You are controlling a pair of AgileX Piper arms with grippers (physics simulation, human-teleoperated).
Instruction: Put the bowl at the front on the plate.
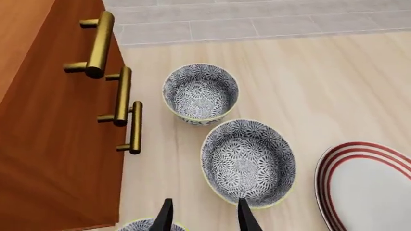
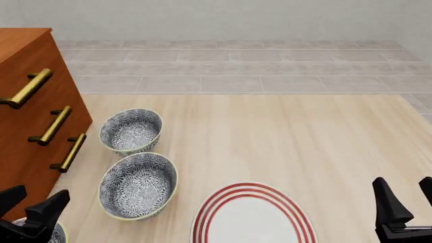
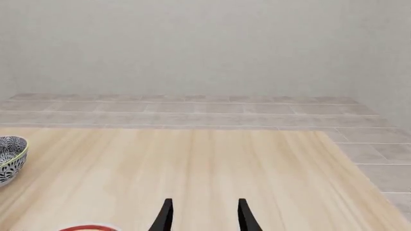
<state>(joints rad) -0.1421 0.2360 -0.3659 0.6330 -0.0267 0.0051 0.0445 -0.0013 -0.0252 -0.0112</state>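
My left hand (image 2: 30, 207) is released, its fingers apart, just above the bowl (image 2: 40, 233) at the front, which stands on the bench (image 2: 284, 136) left of the plate (image 2: 253, 215), well apart from it. Two other bowls (image 2: 138, 185) stand in a row behind it, also left of the plate, beside the cabinet (image 2: 27, 126). My right hand (image 2: 405, 195), right of the plate, is released and holds nothing.

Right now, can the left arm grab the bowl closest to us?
Probably yes. The left gripper is open right above the front bowl, nothing between them, though the cabinet stands close beside it.
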